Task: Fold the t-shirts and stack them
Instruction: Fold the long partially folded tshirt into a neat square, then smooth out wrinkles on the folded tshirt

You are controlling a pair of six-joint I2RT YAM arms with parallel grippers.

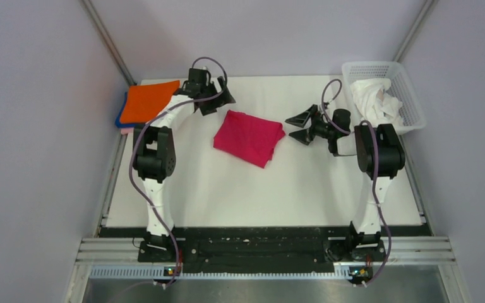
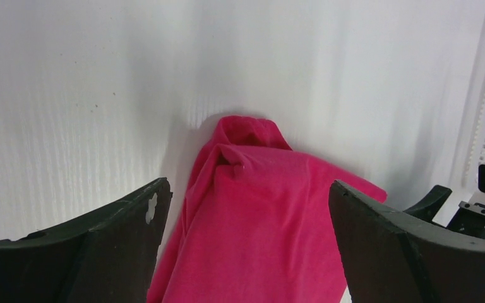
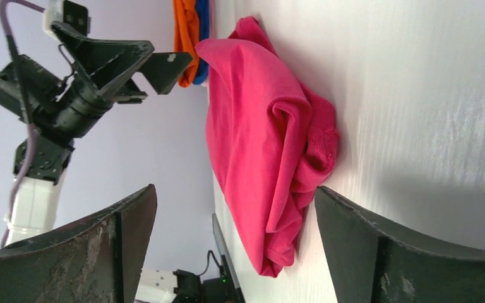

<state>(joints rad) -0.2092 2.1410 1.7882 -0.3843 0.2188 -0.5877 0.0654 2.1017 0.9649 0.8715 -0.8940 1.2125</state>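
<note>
1. Work item. The crimson-magenta t-shirt (image 1: 249,137) lies folded on the white table (image 1: 259,196), slightly above the centre of the top view and turned at an angle. It forms a compact, roughly rectangular packet. The right wrist view shows its edges as loose rolled layers rather than crisp creases.

2. Left gripper (image 1: 220,102). We find it at the upper left corner of the shirt, just beside the cloth. The jaws stand wide apart and hold nothing. In the left wrist view its fingers (image 2: 120,227) frame the shirt from the lower corners of the frame. We cannot tell from that view whether they touch the cloth.

3. Right gripper (image 1: 290,127). It sits just to the right of the shirt, pointing toward it, with the jaws spread wide and empty. In the right wrist view both fingers (image 3: 353,233) are apart from the fabric, which lies between and beyond them.

4. Stack. At the upper left edge of the table an orange t-shirt (image 1: 149,101) lies flat on top of a blue t-shirt (image 1: 120,115). A pale pink edge (image 1: 126,130) shows beneath them. The stack is near the left gripper and apart from the crimson shirt.

5. Supply. A white lattice basket (image 1: 413,104) stands at the upper right of the top view and holds crumpled white cloth (image 1: 374,101).
</note>
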